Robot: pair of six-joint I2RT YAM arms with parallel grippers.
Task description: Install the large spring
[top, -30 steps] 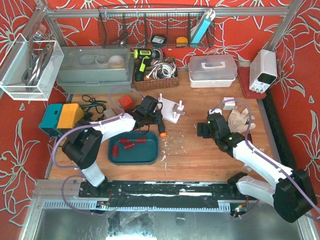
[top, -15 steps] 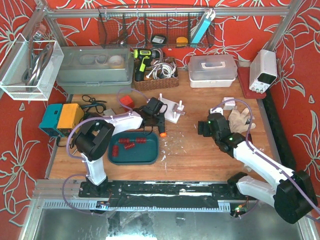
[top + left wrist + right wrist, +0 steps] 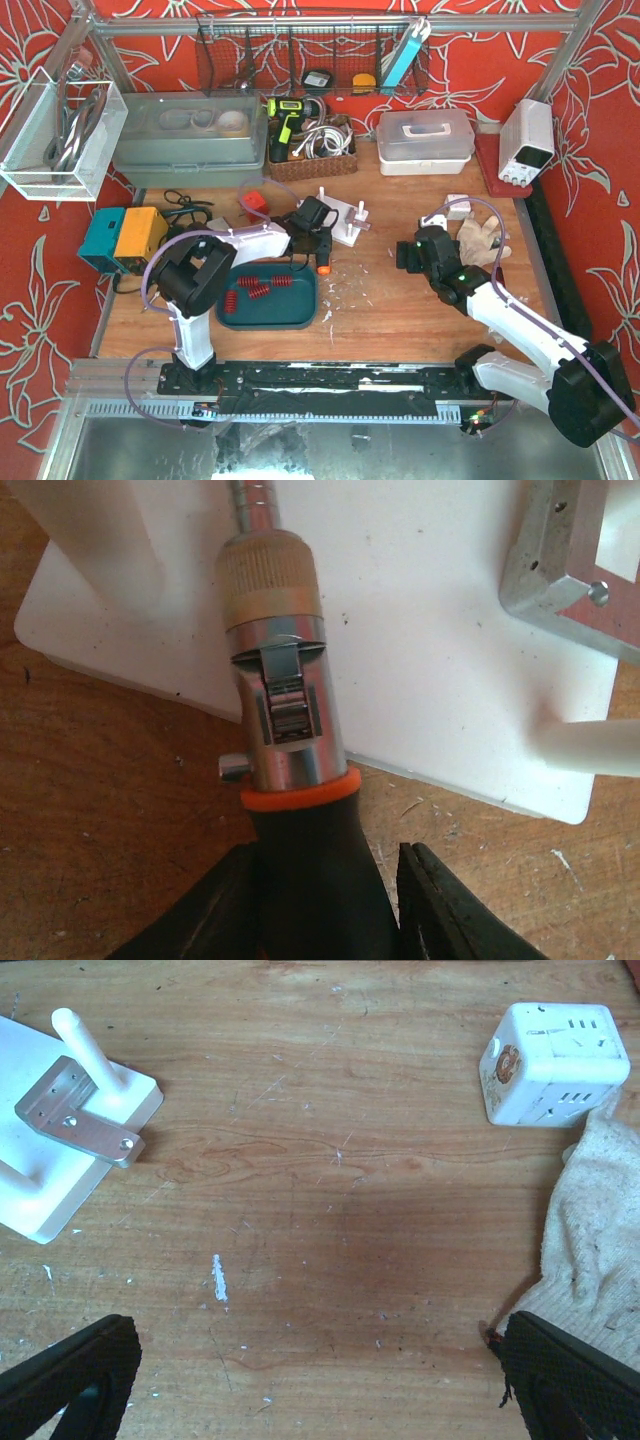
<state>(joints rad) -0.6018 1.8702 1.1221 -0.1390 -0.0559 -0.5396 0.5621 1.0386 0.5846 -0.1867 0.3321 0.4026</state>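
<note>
- While the left gripper [image 3: 325, 905] is clamped on the black handle of a ratchet screwdriver [image 3: 285, 710], the springs wait unheld, so that hand is not free for them.
- The screwdriver's shaft runs straight ahead from the jaws, out over the white peg fixture [image 3: 430, 650], past its near edge.
- The red springs [image 3: 258, 290] lie in the teal tray [image 3: 300, 312], just to the near-left of the fixture, their long axes running roughly side to side across the tray floor, except the leftmost, which points front to back. Which one is the large spring is too small to tell.
- The left arm is plainly the nearer one, as the tray sits on its side of the fixture.
- The right gripper [image 3: 320, 1365] hangs to the right of the fixture with its jaws spread wide and nothing in them, over bare wood.
- An aluminium bracket [image 3: 75, 1110] lies on the fixture between its pegs.
- In my judgement the screwdriver must be set down before the tray can be reached.
</note>
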